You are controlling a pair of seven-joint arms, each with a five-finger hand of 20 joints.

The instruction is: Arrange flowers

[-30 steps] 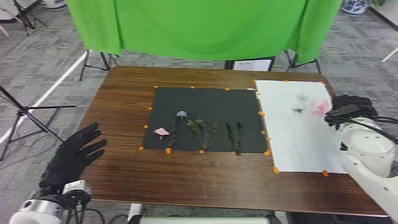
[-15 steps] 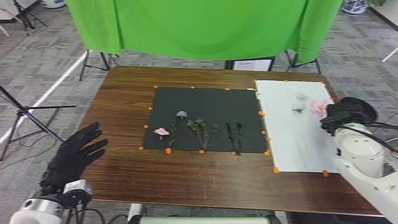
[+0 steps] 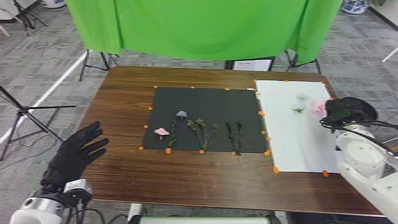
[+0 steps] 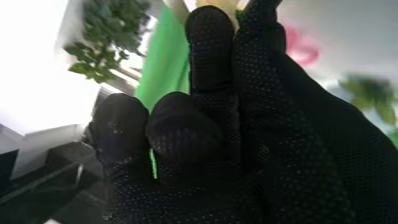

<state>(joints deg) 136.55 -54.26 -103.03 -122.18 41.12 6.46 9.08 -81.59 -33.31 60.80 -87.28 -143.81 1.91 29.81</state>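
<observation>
Your right hand (image 3: 355, 109) is hovering just beside the pink blossom (image 3: 320, 108) — whether it's clamping anything, the pictures aren't showing. Your left hand (image 3: 69, 156) is hanging open, fingers apart, while leafy stems (image 3: 202, 134) are lying between your hands on the black mat (image 3: 222, 102) — probably spaced for easier picking

One black mat (image 3: 222, 104) bearing one pink bloom (image 3: 161, 132) and one blue bloom (image 3: 181, 114), one white mat (image 3: 302, 142), one table (image 3: 187, 185)
</observation>
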